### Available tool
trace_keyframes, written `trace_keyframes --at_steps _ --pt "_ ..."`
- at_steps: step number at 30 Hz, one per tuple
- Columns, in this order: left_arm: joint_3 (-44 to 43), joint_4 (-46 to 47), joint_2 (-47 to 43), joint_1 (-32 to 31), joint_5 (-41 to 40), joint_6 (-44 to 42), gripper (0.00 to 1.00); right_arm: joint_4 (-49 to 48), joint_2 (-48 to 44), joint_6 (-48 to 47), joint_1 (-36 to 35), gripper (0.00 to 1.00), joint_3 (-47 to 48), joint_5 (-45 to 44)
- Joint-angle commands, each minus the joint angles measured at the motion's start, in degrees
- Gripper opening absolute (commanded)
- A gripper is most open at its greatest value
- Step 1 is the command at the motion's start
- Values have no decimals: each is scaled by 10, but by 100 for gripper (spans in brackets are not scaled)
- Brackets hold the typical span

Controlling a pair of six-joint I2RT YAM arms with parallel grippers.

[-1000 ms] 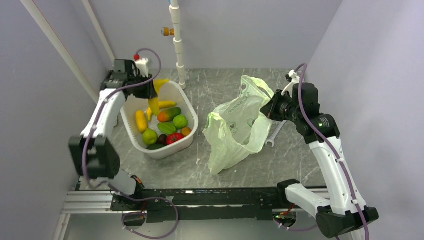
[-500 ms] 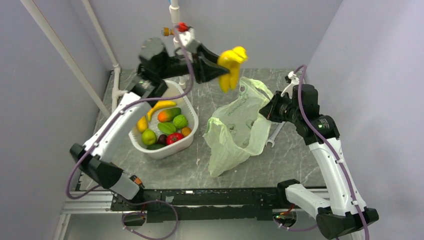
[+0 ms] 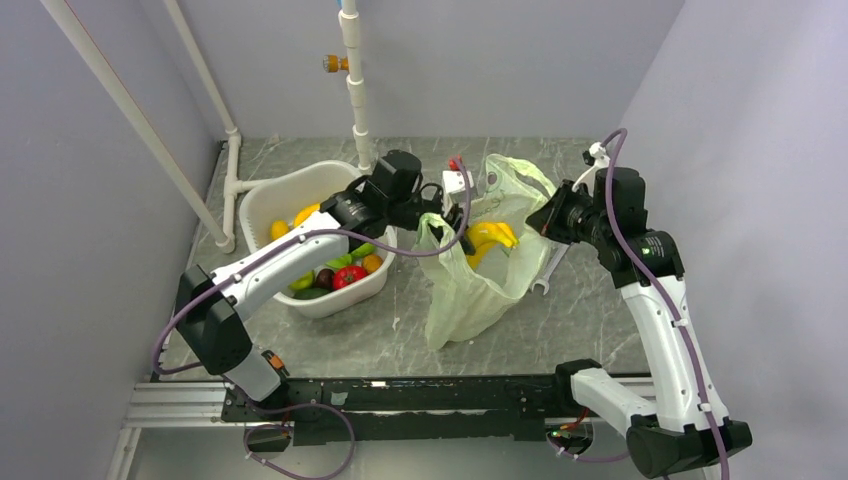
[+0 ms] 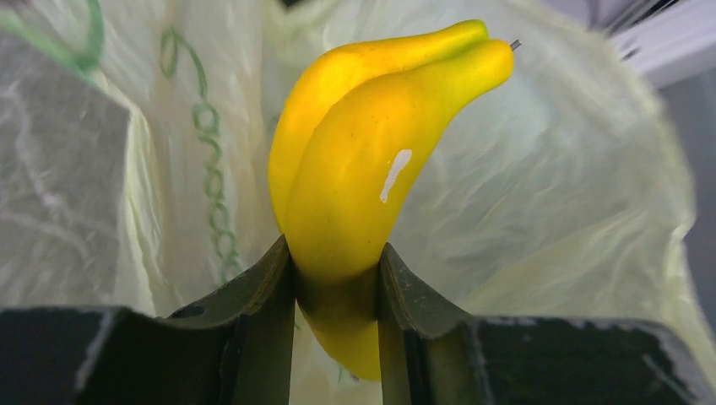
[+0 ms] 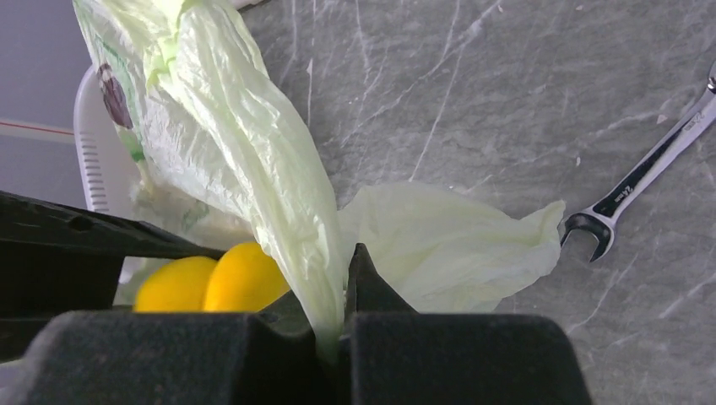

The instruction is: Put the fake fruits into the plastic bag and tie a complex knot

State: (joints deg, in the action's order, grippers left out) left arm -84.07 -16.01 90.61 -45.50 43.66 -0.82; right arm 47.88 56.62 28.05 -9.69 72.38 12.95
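My left gripper is shut on a yellow banana bunch and holds it inside the open mouth of the pale-green plastic bag. In the left wrist view the bananas stick up between my fingers with bag film all around. My right gripper is shut on the bag's right edge and holds it up; the film runs into the closed jaws. The other fake fruits, green, red, orange and yellow, lie in the white basin. No knot shows.
A metal wrench lies on the grey marble table right of the bag, also in the right wrist view. A white pipe stands at the back behind the basin. Walls close in on both sides.
My left arm has carried the banana bunch from the basin, up over the table, then down into the bag's mouth. The right gripper has stayed on the bag's edge.
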Motion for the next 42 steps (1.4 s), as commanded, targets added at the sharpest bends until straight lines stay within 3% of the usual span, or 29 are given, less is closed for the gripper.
trace_keyframes --at_steps 1,3,5,7,8,10,11,12,16,23,26,30,33,36,39,42 --pt "-26 -143 27 -3 -112 -195 0 12 -13 5 11 0 -4 11" --pt "-4 -146 40 -1 -131 -250 0 0 -15 3 13 0 -24 15" --pt "43 -86 32 -1 -144 -299 0 -28 -17 -2 14 0 -47 30" --pt "86 -31 17 -1 -142 -314 7 -54 -16 -8 14 0 -62 46" --pt "94 -20 11 -1 -133 -317 17 -66 -16 -13 14 0 -68 49" --pt "92 -7 -6 -1 -111 -296 50 -87 -17 -18 13 0 -80 55" --pt "86 -6 -11 0 -104 -283 57 -92 -17 -23 13 0 -83 56" --pt "77 -6 -20 -1 -95 -268 72 -99 -17 -30 11 0 -87 56" --pt "17 -3 -42 0 -100 -205 97 -108 -25 -55 4 0 -97 53" --pt "-86 36 -72 23 -66 -91 99 -109 -39 -79 -8 0 -106 31" --pt "-80 51 -105 88 -88 -3 99 -115 -43 -86 -11 0 -102 25" --pt "0 -22 -158 247 -112 93 98 -117 -51 -99 -14 0 -100 16" --pt "96 -97 -202 339 -135 26 96 -115 -56 -104 -14 0 -101 17" --pt "183 -126 -218 397 -115 -117 95 -111 -59 -110 -14 0 -105 17" --pt "215 -177 -192 416 -61 -277 91 -106 -59 -111 -14 0 -108 19" --pt "235 -153 -168 416 -35 -360 91 -101 -56 -110 -14 0 -108 20"
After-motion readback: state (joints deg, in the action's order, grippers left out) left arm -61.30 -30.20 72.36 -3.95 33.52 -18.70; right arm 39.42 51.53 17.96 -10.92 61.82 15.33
